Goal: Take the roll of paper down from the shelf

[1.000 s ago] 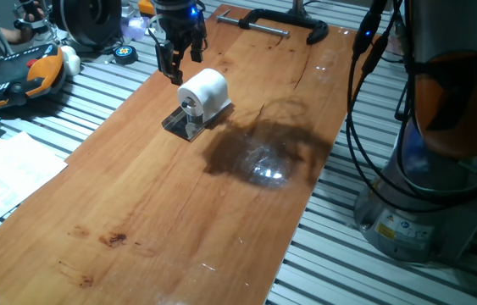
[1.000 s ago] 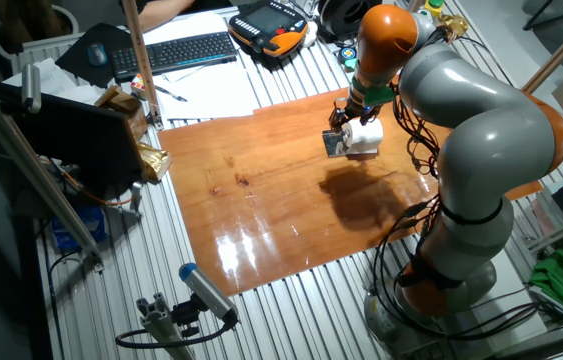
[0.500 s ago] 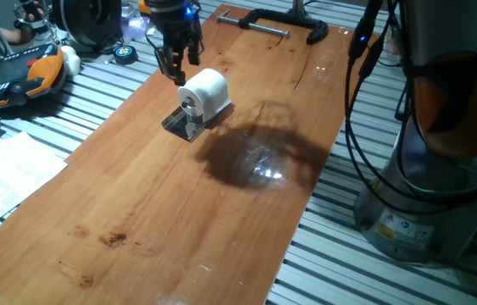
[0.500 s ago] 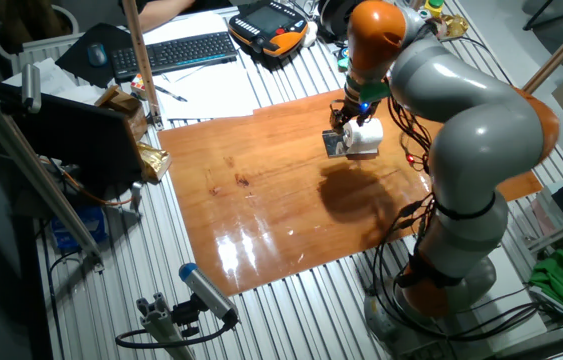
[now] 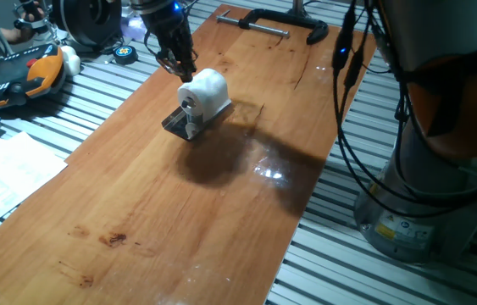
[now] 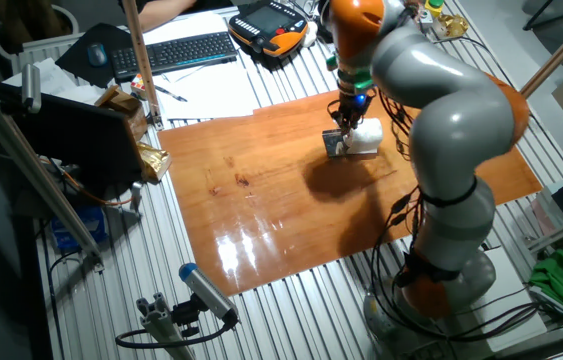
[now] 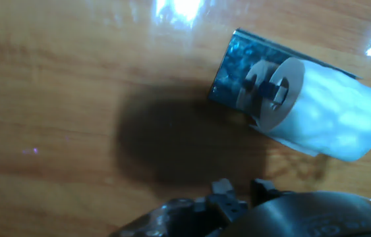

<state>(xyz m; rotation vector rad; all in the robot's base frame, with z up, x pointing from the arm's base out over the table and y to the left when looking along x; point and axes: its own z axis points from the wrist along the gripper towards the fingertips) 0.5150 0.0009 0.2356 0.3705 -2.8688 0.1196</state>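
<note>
The white roll of paper (image 5: 207,90) lies on its side on the shelf (image 5: 174,124), a small dark metal holder whose upright bar runs into the roll's core. Both stand at the far part of the wooden board. They also show in the other fixed view, roll (image 6: 366,137) and shelf (image 6: 333,145). In the hand view the roll (image 7: 330,125) lies at upper right, with the shelf plate (image 7: 234,72) beside it. My gripper (image 5: 183,72) hangs just behind and above the roll's cored end, apart from it, closing and empty. Its fingertips (image 7: 221,189) show blurred at the bottom edge.
A large black clamp (image 5: 280,21) lies at the board's far end. An orange teach pendant (image 5: 18,76) and papers (image 5: 1,169) lie left of the board (image 5: 179,212). A keyboard (image 6: 176,50) sits beyond. The robot base (image 5: 424,212) and cables stand at right.
The arm has swung over and the hand has turned about its axis, staying close behind the roll. The arm's shadow on the board has shifted. The roll and shelf have not moved.
</note>
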